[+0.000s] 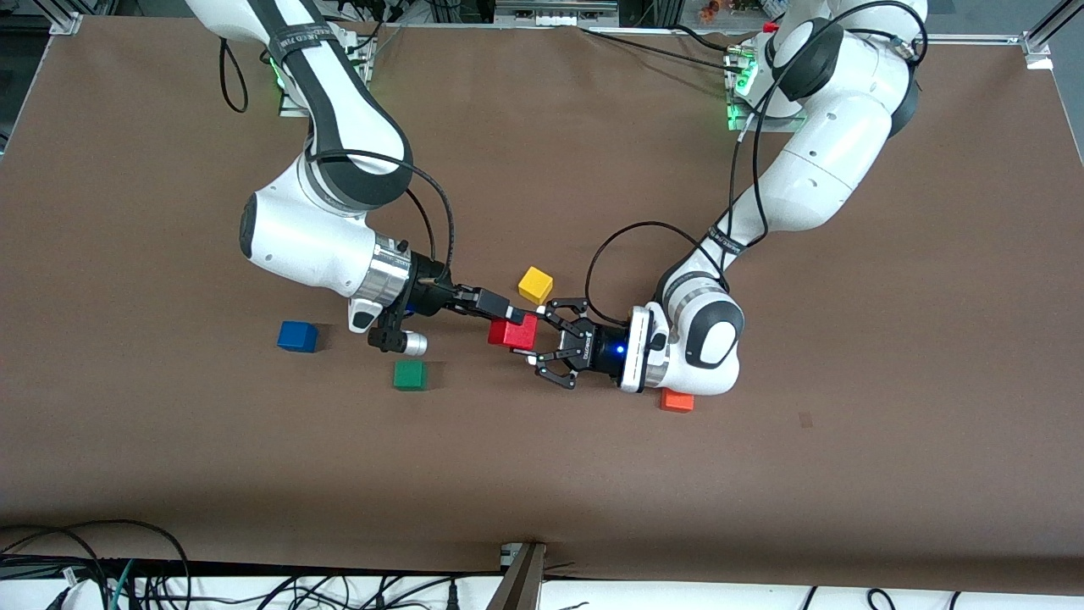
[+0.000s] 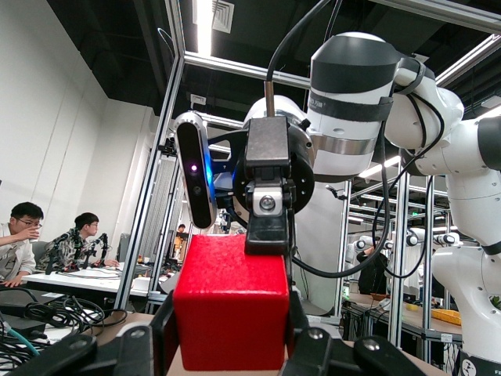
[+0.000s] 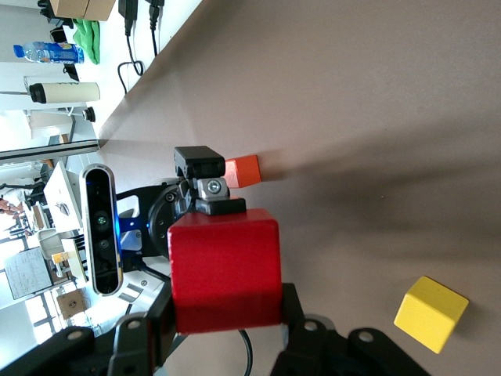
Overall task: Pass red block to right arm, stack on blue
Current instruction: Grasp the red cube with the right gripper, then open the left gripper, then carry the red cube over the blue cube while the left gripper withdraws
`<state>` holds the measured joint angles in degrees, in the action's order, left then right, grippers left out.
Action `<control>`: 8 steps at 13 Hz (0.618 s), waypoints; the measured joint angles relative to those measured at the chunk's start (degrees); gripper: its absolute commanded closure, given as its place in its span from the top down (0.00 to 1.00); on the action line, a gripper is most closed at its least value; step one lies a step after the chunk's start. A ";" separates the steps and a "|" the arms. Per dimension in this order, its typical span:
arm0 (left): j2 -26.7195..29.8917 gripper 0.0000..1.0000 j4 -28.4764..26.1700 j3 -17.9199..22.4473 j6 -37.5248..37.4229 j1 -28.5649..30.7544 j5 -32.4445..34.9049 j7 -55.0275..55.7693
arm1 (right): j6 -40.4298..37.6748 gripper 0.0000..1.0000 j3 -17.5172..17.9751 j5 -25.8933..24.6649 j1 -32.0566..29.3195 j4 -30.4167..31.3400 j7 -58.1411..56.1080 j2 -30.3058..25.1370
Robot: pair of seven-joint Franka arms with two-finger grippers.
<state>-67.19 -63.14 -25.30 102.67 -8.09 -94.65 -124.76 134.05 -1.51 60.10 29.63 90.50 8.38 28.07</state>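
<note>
Above mid-table I had the red block [image 1: 513, 332] pinched from both ends, left gripper [image 1: 542, 343] and right gripper [image 1: 506, 310] both clamped on it. The blue block [image 1: 297, 336] sat by the left arm's end, near a green block [image 1: 410, 374].

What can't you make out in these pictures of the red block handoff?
- Front view: much of the orange block is hidden under the right arm's wrist.
- Front view: the right gripper fingers' contact faces on the red block are too small to see.
- Left wrist view: the red block's far side is hidden.
- Right wrist view: the blue and green blocks are out of frame.
</note>
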 measured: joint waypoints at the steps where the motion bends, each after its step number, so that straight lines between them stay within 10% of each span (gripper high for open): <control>1: 0.01 1.00 0.00 -0.01 0.00 0.05 0.00 -0.04 | 0.10 0.00 -0.04 0.00 -0.02 -0.01 0.01 0.01; 8: 0.00 1.00 -0.38 0.62 -2.29 3.57 1.21 -0.04 | -0.32 0.00 -1.34 -1.80 -0.23 -1.29 -0.26 -0.04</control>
<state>-67.19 -63.51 -24.68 100.38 -4.53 -93.44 -124.80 133.74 -2.85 58.30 29.40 89.21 8.12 28.04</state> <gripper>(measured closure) 0.000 0.445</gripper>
